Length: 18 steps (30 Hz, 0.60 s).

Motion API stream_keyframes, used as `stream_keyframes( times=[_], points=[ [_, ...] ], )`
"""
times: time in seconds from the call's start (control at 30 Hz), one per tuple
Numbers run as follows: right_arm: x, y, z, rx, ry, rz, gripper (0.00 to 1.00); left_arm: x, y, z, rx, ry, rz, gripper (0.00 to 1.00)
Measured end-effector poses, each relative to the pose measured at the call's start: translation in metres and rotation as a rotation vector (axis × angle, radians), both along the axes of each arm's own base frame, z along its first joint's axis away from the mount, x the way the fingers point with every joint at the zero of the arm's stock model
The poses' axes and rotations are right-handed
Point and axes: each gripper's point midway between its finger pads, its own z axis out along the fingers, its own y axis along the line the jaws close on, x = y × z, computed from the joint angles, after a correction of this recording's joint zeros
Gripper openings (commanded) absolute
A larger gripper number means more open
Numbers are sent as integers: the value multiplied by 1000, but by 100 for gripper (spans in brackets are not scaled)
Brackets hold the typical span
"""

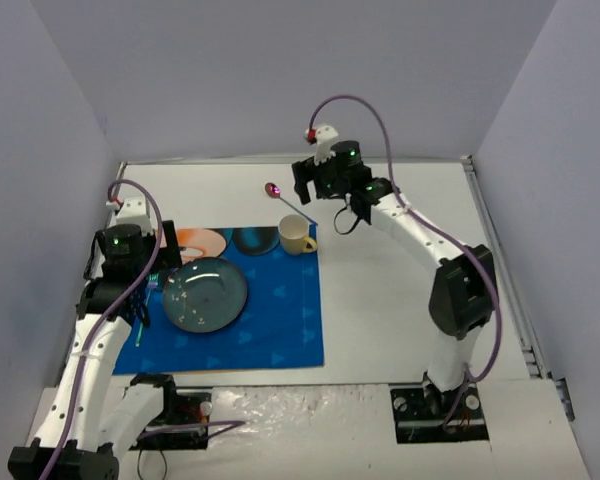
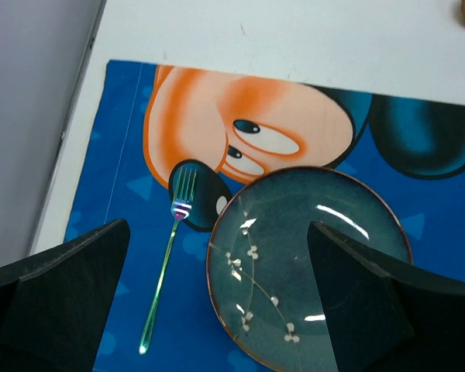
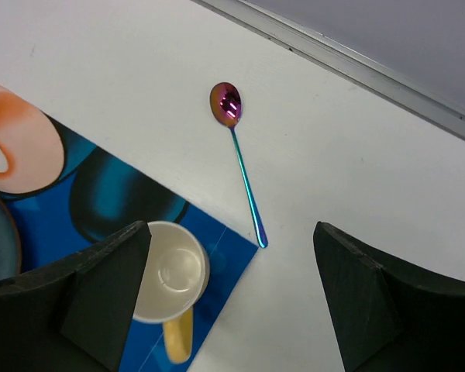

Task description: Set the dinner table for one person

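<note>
On the white dinner table [image 1: 400, 290] lies a blue cartoon placemat [image 1: 280, 320]. A teal plate [image 1: 204, 293] sits on its left part, with an iridescent fork [image 2: 167, 267] on the mat to its left. A cream mug [image 1: 297, 236] with a yellow handle stands on the mat's far right corner. An iridescent spoon [image 1: 273, 189] lies on bare table beyond the mug. My left gripper [image 1: 145, 285] hangs open and empty above the fork and the plate's [image 2: 310, 263] left edge. My right gripper [image 3: 231, 229] hangs open and empty above the spoon's [image 3: 240, 167] handle end and the mug [image 3: 170, 271].
Grey walls close in the table at the back and on both sides. The table's metal rim [image 3: 356, 62] runs just beyond the spoon. The placemat [image 2: 124, 116] ends near the left table edge. Bare tabletop lies right of the mat.
</note>
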Motion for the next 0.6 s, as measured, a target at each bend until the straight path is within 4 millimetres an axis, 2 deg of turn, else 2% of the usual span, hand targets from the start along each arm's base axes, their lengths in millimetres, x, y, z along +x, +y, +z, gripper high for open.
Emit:
stream_keyframes(
  times=[0.13,0.23,0.33,0.5,0.6],
  points=[
    [32,15,-49,-95,24,78,69,-1,0,-18,-6,75,11,97],
    [39,21,-89,-153,71,147,66,-2,0,-24,-7,102,15,97],
    [49,29,-119,-183,97,205,63,-4,1,-26,-4,111,20,97],
    [74,45,-139,-185,63,247,59,-5,2,-26,-1,111,26,97],
    [83,46,-150,-195,60,254,56,-5,2,-26,-1,113,25,97]
  ],
)
